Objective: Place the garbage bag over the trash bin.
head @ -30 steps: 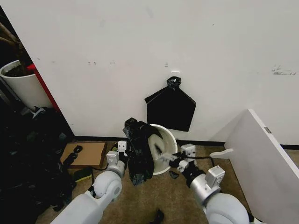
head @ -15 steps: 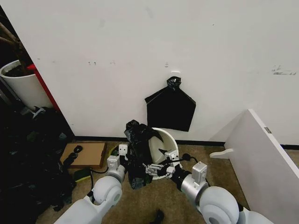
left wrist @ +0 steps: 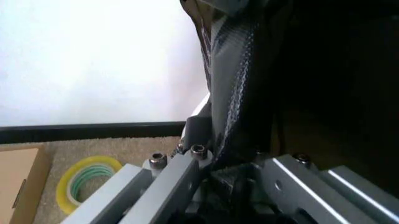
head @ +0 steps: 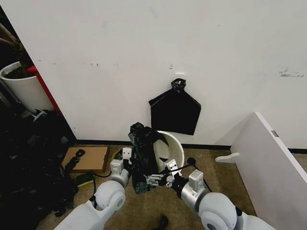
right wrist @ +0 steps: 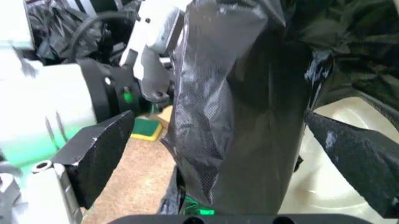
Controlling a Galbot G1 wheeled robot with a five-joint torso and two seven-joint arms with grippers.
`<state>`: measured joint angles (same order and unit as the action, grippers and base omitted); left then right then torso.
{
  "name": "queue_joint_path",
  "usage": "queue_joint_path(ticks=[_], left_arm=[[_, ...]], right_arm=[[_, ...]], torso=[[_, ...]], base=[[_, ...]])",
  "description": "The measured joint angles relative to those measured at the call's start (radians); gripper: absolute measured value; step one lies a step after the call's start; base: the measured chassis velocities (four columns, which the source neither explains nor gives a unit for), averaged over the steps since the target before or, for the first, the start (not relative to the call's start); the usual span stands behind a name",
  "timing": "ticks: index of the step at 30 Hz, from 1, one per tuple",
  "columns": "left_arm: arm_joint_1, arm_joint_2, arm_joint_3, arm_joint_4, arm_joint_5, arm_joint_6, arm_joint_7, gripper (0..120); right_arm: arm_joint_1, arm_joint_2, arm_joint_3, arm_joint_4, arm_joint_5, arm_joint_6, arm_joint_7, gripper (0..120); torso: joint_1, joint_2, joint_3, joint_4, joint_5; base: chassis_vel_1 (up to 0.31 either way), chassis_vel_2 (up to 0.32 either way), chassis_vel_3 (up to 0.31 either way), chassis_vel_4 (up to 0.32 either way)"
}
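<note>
Right now our left gripper (head: 130,168) is clenched on the garbage bag (head: 145,154), which hangs draped over the near-left rim of the trash bin (head: 175,149) by the wall. Our right gripper (head: 154,180) sits released, its 2 fingers (right wrist: 98,154) spread around the bag's lower folds.

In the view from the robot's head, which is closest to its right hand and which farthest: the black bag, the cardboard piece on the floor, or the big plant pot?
From the right hand:
1. Garbage bag, right at the hand, draped on the white trash bin.
2. Cardboard piece, on the floor to the left.
3. Plant pot, far left by the wall.
</note>
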<state>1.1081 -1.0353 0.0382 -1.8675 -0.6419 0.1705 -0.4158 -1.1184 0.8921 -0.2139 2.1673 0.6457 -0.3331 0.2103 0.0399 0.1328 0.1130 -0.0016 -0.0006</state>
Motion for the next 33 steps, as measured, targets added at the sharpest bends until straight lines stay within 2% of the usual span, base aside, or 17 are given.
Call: queue_joint_path(ticks=[6,18,19,24,26,27,30,33], left_arm=[[0.001,0.0,0.001,0.0,-0.001,0.001,0.0,1],[-0.007,-0.008,0.004,0.008,-0.008,0.002,-0.001,1],[-0.007,-0.008,0.004,0.008,-0.008,0.002,-0.001,1],[-0.007,-0.009,0.005,0.011,-0.009,0.004,-0.002,1],[-0.007,-0.01,0.005,0.011,-0.009,0.004,-0.003,1],[-0.005,-0.01,0.005,0.011,-0.01,0.005,-0.003,1],[0.001,-0.011,0.002,0.011,-0.011,0.006,-0.003,1],[0.008,-0.01,-0.008,0.011,-0.016,0.006,-0.004,1]], right_arm=[[0.039,0.033,-0.033,-0.041,-0.048,-0.007,0.041,87],[0.047,0.051,-0.049,-0.066,-0.149,-0.014,0.124,39],[0.047,0.051,-0.049,-0.066,-0.149,-0.014,0.124,39],[0.047,0.055,-0.044,-0.065,-0.197,0.003,0.151,18],[0.045,0.054,-0.045,-0.064,-0.201,0.005,0.153,16],[0.042,0.053,-0.046,-0.063,-0.206,0.008,0.156,9],[0.033,0.056,-0.043,-0.063,-0.209,0.019,0.168,0],[0.024,0.06,-0.025,-0.06,-0.198,0.021,0.181,0]], torso=[[0.0,0.0,0.0,0.0001,0.0002],[0.0,0.0,0.0,0.0,0.0002],[0.0,0.0,0.0,0.0,0.0002],[0.0,0.0,0.0,0.0,0.0001],[0.0,0.0,0.0,0.0,0.0002],[0.0,0.0,0.0,0.0,0.0002],[0.0,0.0,0.0,0.0,0.0001],[0.0,0.0,0.0,0.0001,0.0002]], base=[[0.0,0.0,0.0,0.0],[0.0,0.0,0.0,0.0],[0.0,0.0,0.0,0.0],[0.0,0.0,0.0,0.0],[0.0,0.0,0.0,0.0],[0.0,0.0,0.0,0.0],[0.0,0.0,0.0,0.0],[0.0,0.0,0.0,0.0]])
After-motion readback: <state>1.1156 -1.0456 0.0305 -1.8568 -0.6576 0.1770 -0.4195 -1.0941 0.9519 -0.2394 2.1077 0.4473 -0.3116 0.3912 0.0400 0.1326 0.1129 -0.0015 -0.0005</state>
